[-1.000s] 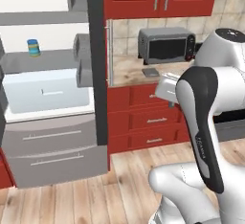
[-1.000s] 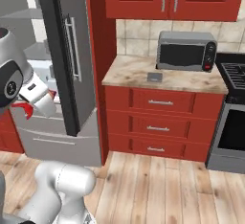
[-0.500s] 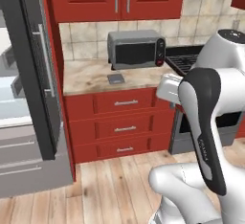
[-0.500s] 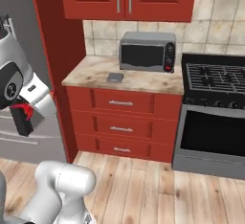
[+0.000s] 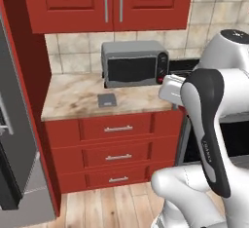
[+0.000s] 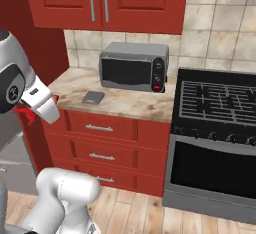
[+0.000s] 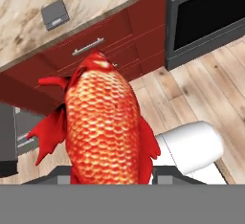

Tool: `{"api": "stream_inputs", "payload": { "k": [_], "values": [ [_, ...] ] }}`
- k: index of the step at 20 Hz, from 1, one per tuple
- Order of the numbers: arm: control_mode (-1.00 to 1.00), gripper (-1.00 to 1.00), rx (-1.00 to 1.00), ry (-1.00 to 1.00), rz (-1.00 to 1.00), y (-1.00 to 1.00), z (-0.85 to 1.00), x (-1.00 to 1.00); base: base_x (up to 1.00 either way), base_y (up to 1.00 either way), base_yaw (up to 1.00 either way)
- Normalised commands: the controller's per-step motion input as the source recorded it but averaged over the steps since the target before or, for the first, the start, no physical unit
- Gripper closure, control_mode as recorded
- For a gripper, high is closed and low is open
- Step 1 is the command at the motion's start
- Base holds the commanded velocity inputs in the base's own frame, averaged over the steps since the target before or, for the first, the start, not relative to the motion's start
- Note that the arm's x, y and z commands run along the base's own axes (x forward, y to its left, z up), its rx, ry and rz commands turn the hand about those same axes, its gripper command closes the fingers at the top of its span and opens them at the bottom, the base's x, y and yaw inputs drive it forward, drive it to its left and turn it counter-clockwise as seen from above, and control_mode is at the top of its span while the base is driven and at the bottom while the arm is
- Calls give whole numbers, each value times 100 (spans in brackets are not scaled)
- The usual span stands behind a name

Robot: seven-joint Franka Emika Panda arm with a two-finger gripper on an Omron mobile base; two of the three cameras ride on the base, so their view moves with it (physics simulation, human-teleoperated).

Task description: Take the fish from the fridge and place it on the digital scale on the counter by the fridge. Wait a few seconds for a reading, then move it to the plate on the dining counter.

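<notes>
My pincer (image 7: 107,182) grips the fish (image 7: 103,127), jaws closed on its body. The scale (image 5: 107,100) lies on the counter (image 5: 73,95), just before the microwave (image 5: 134,63).

The counter (image 5: 78,98), a short beige-brown marbled top over red drawer fronts with silver handles, carries two things. The microwave (image 5: 134,63) stands at the back against the tiled wall. The digital scale (image 5: 107,100), a small flat grey pad, lies in front of the microwave toward its left end, apart from it, near the counter's front edge.
</notes>
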Motion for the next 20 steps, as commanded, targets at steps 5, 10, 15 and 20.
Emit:
{"api": "stream_inputs", "payload": {
  "k": [5, 10, 15, 20],
  "values": [
    [100, 100, 0, 0, 0, 0, 0, 0, 90, -43, 18],
    [100, 100, 0, 0, 0, 0, 0, 0, 82, -19, 21],
    [100, 100, 0, 0, 0, 0, 0, 0, 64, 0, 22],
    [-100, 100, 1, 7, 19, 0, -24, 21, 8, 0, 5]
  ]
}}
